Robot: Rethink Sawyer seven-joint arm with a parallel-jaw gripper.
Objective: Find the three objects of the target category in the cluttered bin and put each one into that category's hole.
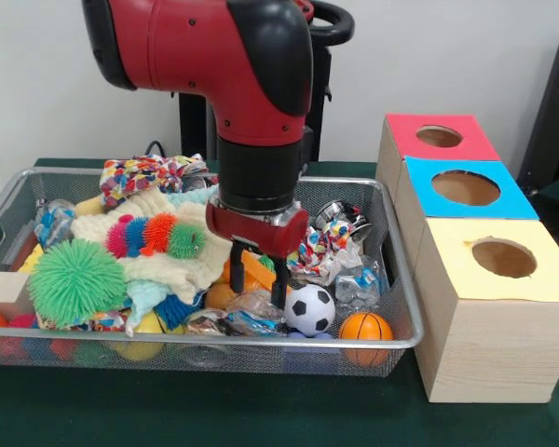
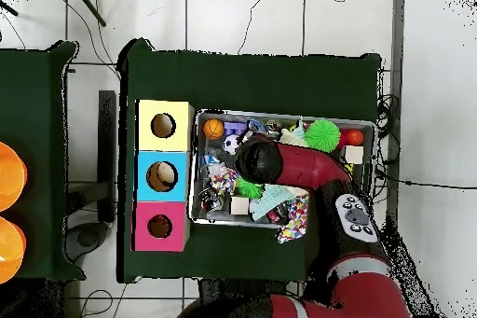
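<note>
Wire bin point(image 1: 396, 341): one, on the green table, heaped with toys; its clutter obliged the arm to probe from directly above.

Gripper point(image 1: 257, 275): one, lowered into the bin's middle, its two dark fingers point(image 1: 236, 265) spread on either side of an orange block point(image 1: 252, 270). Whether they had closed on it could not be told; nothing was seen lifted.

Sorting boxes: three, in a row just beside the bin, presumably so that carries would be short: a red-topped box point(image 1: 419, 149), a blue-topped box point(image 1: 503, 200) and a yellow-topped box point(image 1: 475, 270), each with one round hole. In the overhead view a pale object appeared to lie within the blue hole; the other two looked dark.

Balls: one soccer ball point(image 1: 309, 309) and one small basketball point(image 1: 365, 327), against the bin's near wall, just beside the gripper. Likely task items, though the target category was not evident.

Other contents: two spiky green balls point(image 1: 74, 279), one striped caterpillar toy point(image 1: 156, 236), one cream knitted cloth point(image 1: 172, 268), several crumpled wrappers.
</note>
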